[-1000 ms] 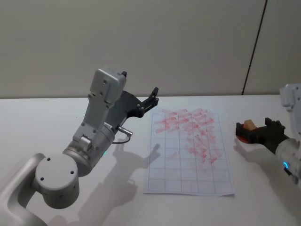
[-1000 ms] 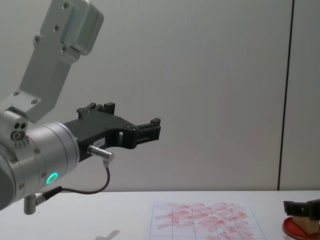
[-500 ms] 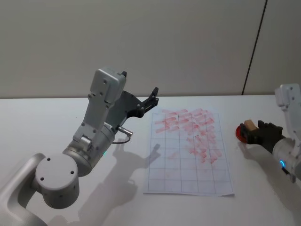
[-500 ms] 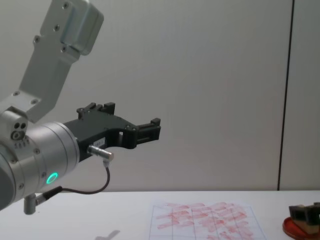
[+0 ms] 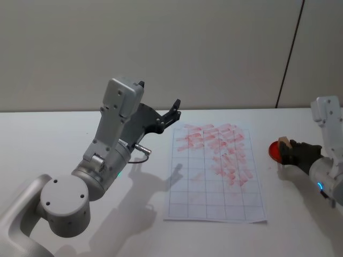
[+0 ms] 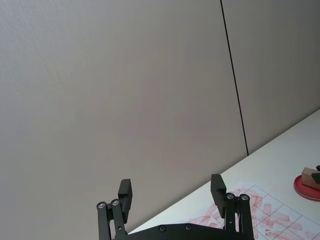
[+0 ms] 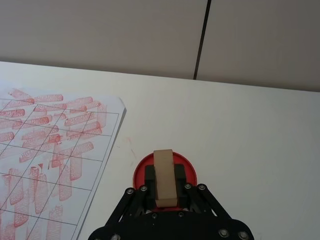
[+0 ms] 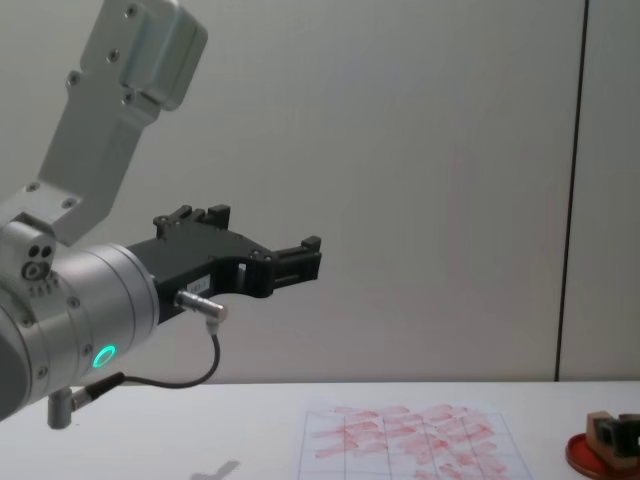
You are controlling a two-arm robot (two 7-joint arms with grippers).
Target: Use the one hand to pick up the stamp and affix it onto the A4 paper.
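At the head view's right edge, the right gripper pinches the stamp over the red dish, beside the A4 paper; the left gripper hangs spread, centre-left.

We take this for a robotics lab or test room. We see a plain white desk against a plain grey panelled wall with 1 dark vertical seam on the right, and the A4 paper, a gridded sheet crowded at its far end with red stamp marks.
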